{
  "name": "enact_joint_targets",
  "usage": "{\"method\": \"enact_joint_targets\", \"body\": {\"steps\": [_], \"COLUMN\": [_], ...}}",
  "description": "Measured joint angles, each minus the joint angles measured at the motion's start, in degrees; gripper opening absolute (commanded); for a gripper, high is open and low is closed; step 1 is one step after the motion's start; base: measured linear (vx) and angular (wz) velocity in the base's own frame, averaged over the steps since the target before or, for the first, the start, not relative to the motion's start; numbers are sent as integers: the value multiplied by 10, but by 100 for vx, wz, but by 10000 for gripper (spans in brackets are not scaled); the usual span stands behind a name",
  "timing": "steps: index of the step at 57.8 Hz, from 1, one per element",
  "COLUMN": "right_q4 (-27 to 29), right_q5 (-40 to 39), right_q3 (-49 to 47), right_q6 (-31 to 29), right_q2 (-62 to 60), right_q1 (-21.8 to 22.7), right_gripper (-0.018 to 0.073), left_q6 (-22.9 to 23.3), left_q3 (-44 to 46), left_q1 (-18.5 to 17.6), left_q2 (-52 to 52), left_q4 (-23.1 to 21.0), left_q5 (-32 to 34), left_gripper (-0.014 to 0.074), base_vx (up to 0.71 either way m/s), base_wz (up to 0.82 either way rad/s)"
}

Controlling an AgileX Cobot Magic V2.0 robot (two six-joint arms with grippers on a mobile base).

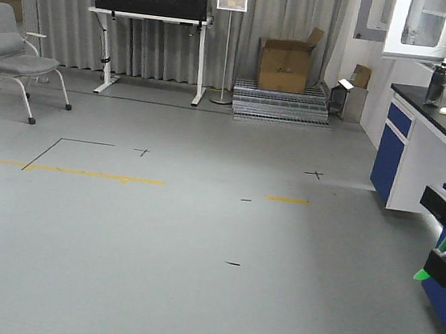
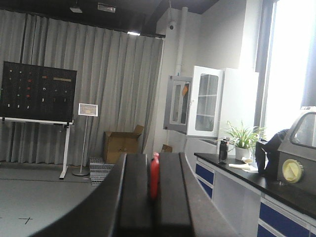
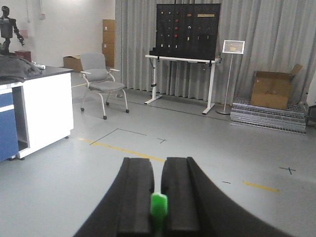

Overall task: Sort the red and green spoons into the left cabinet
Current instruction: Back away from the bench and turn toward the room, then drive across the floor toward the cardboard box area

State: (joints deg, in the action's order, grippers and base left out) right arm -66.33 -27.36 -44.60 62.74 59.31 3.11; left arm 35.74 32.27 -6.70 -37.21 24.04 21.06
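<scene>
The red spoon (image 2: 155,177) stood pinched between the closed fingers of the left gripper (image 2: 152,160), held off the ground. The green spoon (image 3: 159,207) sat clamped the same way in the right gripper (image 3: 157,165), above the grey floor (image 3: 98,187) and near a blue-fronted worktop (image 1: 433,126).

Red spoon (image 2: 154,177) in black left tool (image 2: 153,162); green spoon (image 3: 158,206) in black right tool (image 3: 157,167). Floor (image 1: 192,300) pale grey with yellow tape strips (image 1: 85,173) and thin black crosses (image 1: 313,174).
</scene>
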Motion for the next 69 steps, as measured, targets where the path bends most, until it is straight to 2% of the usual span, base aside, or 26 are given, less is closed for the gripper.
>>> {"method": "enact_joint_targets", "body": {"steps": [69], "right_q4": [0], "right_q5": [0], "right_q3": [0], "right_q6": [0], "right_q2": [0], "right_q1": [0], "right_gripper": [-9], "left_q6": [0], "left_q3": [0], "left_q1": [0], "left_q2": [0], "left_q4": [0], "left_q5": [0], "left_gripper": [-6], "base_vx": [56], "base_wz": [0]}}
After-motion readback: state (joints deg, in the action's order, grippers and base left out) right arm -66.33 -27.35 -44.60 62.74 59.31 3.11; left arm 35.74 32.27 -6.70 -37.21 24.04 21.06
